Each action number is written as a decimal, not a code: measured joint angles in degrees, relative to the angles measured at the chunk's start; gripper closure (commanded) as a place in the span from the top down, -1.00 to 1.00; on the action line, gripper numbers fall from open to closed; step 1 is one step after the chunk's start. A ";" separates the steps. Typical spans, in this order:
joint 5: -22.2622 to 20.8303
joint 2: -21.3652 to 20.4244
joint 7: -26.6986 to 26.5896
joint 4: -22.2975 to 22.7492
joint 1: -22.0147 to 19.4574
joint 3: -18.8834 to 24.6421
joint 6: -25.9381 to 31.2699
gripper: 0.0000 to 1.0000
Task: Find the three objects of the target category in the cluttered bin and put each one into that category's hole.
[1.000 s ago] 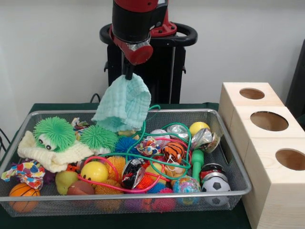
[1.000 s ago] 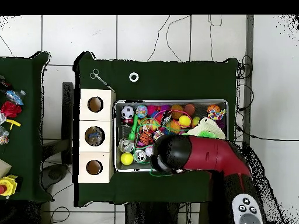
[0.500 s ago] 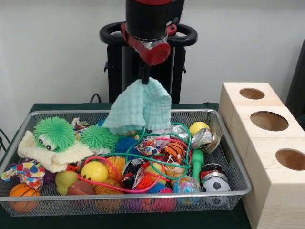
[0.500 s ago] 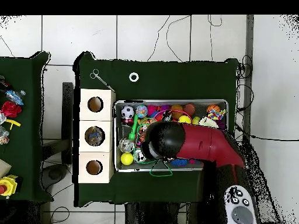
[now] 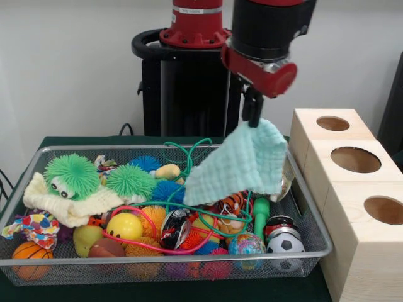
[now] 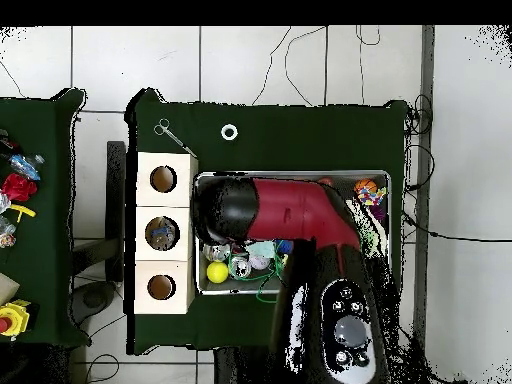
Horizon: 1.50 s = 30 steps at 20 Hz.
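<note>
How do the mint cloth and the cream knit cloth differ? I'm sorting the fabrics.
The mint cloth hangs in the air from the gripper, above the bin's right half; the cream cloth lies in the bin at its left end. The mint cloth is thin and crinkled; the cream one is a thick knit. A green spiky toy sits on the cream cloth; nothing rests on the mint one. Both are soft fabric.

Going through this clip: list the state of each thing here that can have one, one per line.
claw: shut on the cloth
mint green cloth: lifted, hanging above the bin's box-side end
wire bin: full of toys
three box holes: open, uncovered
green cord: looped over the toys
</note>
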 measured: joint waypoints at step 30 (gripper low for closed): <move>-1.47 -4.84 -0.12 13.99 -15.33 1.06 -18.86 1.00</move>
